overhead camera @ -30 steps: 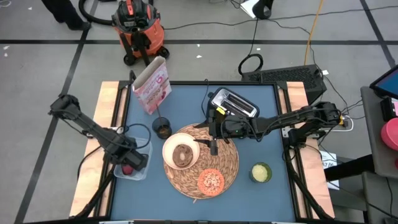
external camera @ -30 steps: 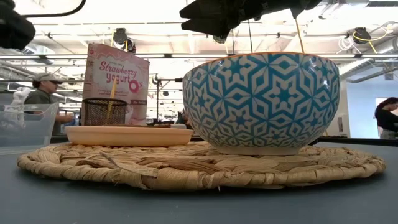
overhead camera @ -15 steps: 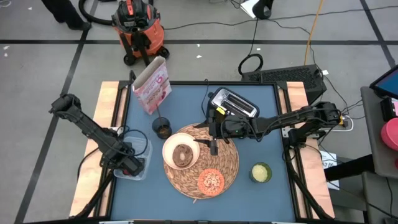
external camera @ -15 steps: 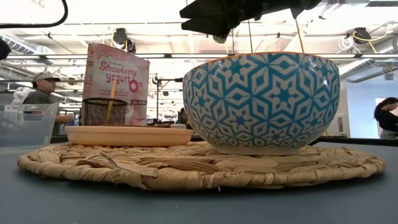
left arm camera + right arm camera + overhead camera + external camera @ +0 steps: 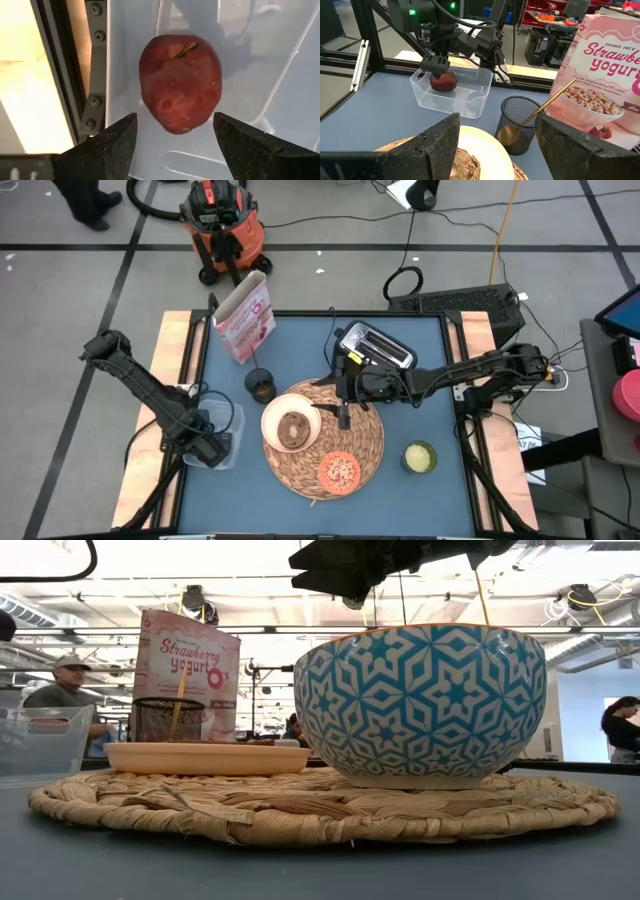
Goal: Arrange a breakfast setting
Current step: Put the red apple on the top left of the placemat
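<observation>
Left gripper (image 5: pixel 172 137): hovering inside the clear plastic tub (image 5: pixel 222 430), left of the placemat (image 5: pixel 365 442); jaws spread apart, straddling the dark-red fruit (image 5: pixel 180 82) without touching it.
Fruit: lying on the tub floor.
Right gripper (image 5: pixel 343 418): hanging over the placemat's far edge, jaws released, gripping nothing.
Plate (image 5: pixel 290 425): sitting on the placemat's left part.
Orange dish (image 5: pixel 339 471): resting on the placemat's near edge.
Mesh cup (image 5: pixel 261 387): standing just beyond the placemat, a stick leaning in it.
Cereal box (image 5: pixel 246 317): standing upright behind the cup.
</observation>
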{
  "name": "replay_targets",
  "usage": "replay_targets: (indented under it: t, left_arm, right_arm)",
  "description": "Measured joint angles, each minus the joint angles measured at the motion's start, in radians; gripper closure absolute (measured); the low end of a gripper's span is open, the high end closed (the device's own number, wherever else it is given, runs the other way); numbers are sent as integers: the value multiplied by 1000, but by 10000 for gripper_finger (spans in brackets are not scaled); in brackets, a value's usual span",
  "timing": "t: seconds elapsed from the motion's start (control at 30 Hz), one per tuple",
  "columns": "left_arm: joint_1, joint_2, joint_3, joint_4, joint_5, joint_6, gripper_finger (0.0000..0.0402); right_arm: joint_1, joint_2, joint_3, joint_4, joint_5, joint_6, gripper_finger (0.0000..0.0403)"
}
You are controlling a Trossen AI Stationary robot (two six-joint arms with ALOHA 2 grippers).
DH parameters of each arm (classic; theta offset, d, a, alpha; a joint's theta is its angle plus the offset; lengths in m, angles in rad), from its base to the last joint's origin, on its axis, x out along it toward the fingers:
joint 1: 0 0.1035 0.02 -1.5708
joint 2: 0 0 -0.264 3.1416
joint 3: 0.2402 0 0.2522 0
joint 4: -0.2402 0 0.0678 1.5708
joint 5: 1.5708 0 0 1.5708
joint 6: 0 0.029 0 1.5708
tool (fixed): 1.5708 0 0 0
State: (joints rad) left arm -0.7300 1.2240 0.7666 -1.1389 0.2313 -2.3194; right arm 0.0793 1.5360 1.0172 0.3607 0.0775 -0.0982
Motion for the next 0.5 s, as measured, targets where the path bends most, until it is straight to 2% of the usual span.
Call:
replay_targets:
  t: [0.23,0.5]
  left_arm:
    - [0,6,0,-1,-42,-21,135]
    - [0,93,1,21,-36,-7,135]
  right_arm:
    - [0,0,0,0,0,0,156]
    - [0,0,0,0,0,0,156]
